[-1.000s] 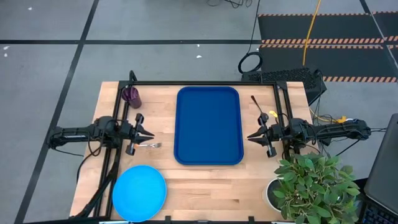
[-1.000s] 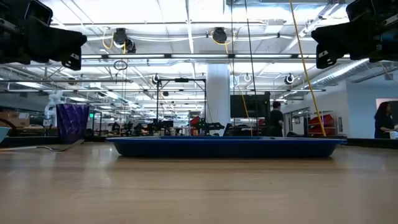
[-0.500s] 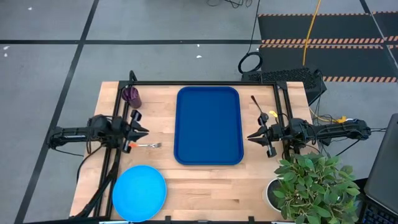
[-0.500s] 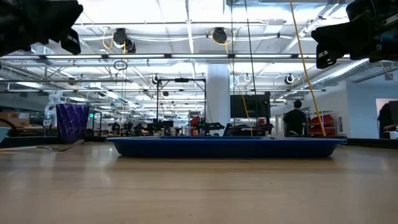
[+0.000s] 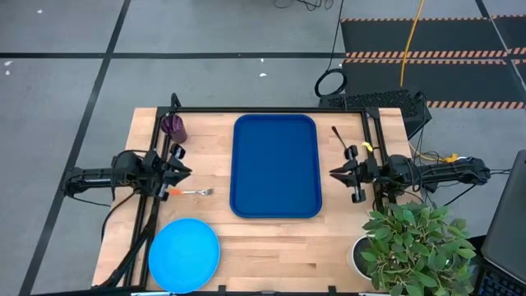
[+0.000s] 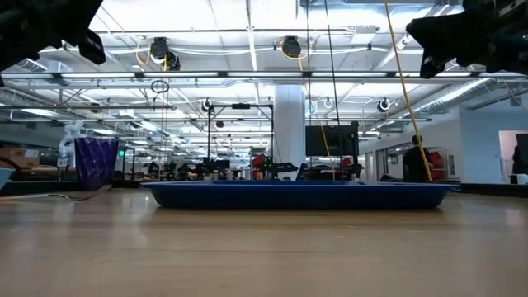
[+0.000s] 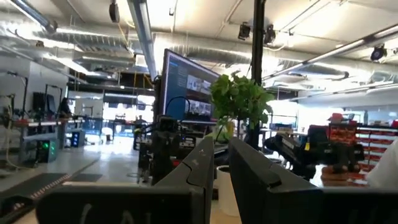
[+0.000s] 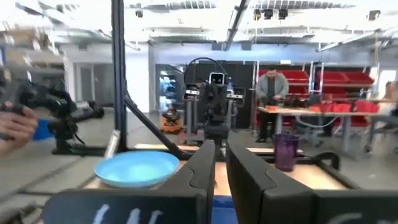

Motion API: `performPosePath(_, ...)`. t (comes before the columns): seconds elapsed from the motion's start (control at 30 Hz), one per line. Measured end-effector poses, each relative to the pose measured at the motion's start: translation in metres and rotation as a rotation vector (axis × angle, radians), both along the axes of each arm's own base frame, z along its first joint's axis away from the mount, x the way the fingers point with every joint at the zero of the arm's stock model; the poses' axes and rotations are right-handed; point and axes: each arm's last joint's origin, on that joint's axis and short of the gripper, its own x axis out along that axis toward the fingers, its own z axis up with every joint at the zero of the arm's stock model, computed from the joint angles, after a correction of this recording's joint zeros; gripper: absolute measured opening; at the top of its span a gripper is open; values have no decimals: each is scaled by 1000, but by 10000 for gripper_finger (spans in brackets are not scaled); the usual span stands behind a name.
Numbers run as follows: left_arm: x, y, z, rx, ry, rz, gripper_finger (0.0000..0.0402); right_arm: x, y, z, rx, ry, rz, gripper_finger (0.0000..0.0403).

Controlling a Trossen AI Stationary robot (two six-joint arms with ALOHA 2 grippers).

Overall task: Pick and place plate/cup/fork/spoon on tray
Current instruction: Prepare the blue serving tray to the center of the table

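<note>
Tray [image 5: 275, 164] unmoved; left end effector [image 5: 179, 173] has retreated from it, both end effectors closed, empty

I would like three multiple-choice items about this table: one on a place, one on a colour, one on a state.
1. Where does the fork lie?
A. on the tray
B. on the table left of the tray
C. on the plate

2. What colour is the cup?
A. dark purple
B. yellow
C. white

3. What is on the tray?
A. plate
B. cup and spoon
C. nothing

Key: 1 B, the high view shows it on the wood beside the tray; 2 A, purple at the table's far left corner; 3 C, its blue surface is bare.
</note>
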Motion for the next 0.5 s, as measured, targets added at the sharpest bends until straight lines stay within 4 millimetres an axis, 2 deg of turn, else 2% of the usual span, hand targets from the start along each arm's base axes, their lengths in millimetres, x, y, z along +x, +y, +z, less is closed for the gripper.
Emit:
performPosePath(0.13,-9,2,16,-32,-195,82,51,-1,0,4,31,-38,6,34)
performPosePath(0.23,-12,2,25,-54,-214,85,52,-3,0,9,30,-99,3,34)
performPosePath(0.33,-13,3,39,-40,-107,129,52,-3,-1,11,18,-123,-27,34)
performPosePath(0.5,-9,12,60,-55,227,432,52,-1,-3,10,-8,-110,-123,34)
